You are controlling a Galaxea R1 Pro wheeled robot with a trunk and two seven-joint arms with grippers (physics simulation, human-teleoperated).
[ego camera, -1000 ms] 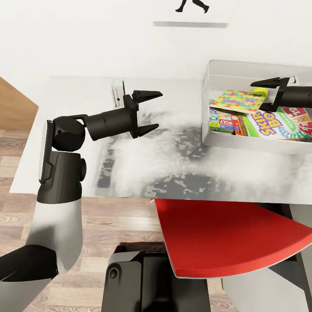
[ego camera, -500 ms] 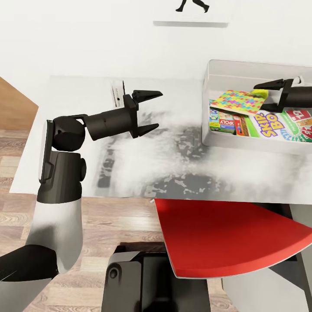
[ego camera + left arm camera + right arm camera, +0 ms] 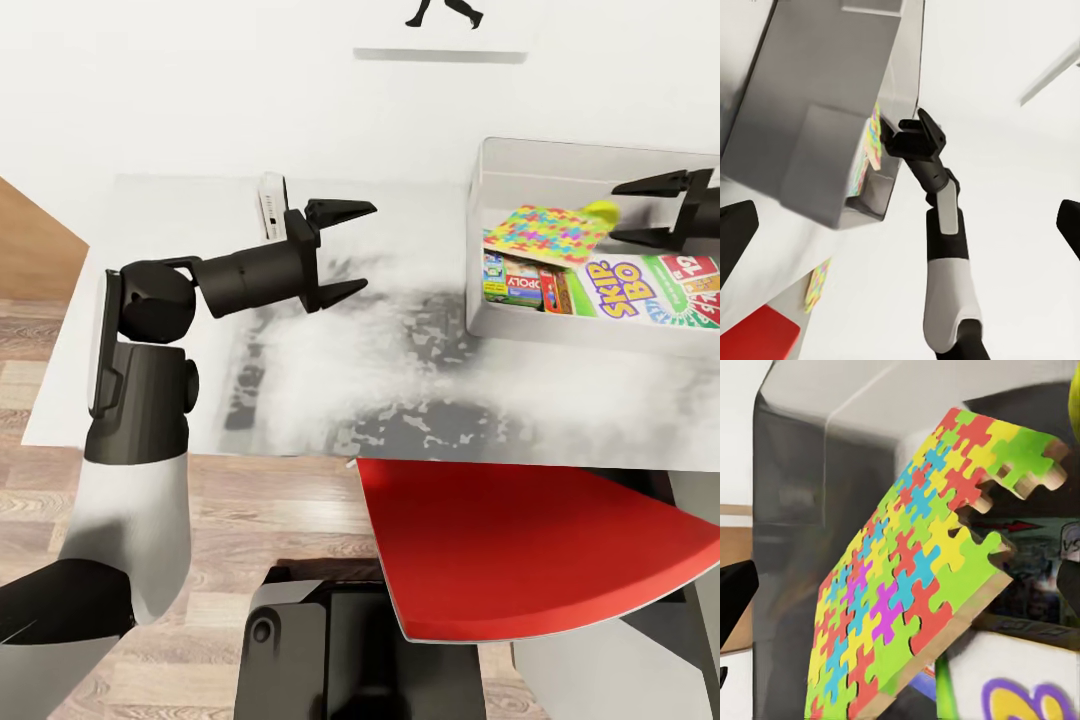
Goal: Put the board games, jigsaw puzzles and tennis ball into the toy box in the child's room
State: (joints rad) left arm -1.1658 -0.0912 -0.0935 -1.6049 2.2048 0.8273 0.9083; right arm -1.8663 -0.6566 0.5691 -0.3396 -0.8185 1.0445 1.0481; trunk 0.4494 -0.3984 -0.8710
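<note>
toy box on the bench, right arm just above its far side

the toy box (image 3: 560, 325) sits at the right end of the bench (image 3: 300, 380), hard against the white wall. inside it i see a jigsaw puzzle (image 3: 545, 232) lying tilted, propped over the game boxes below, its notched edge facing right, toward my right gripper. in the right wrist view that same puzzle (image 3: 922, 577) leans steeply, thick wooden edge showing. under it lie the "skip-bo" board game (image 3: 640, 285) and, at the box's left side, a green-edged monopoly box (image 3: 515, 280). the tennis ball (image 3: 602, 210) rests at the puzzle's far corner, touching it as far as i can tell.

my right gripper (image 3: 650, 210) hangs over the box just beside the ball, fingers spread and holding nothing. in the left wrist view the right arm reaches over the box rim.

my left gripper (image 3: 350, 250) hovers over the middle of the bench, well apart from the box, fingers spread wide and empty. behind it a small white device (image 3: 270, 205) stands upright near the wall. a red chair seat (image 3: 520, 550) sits below the bench edge.
</note>
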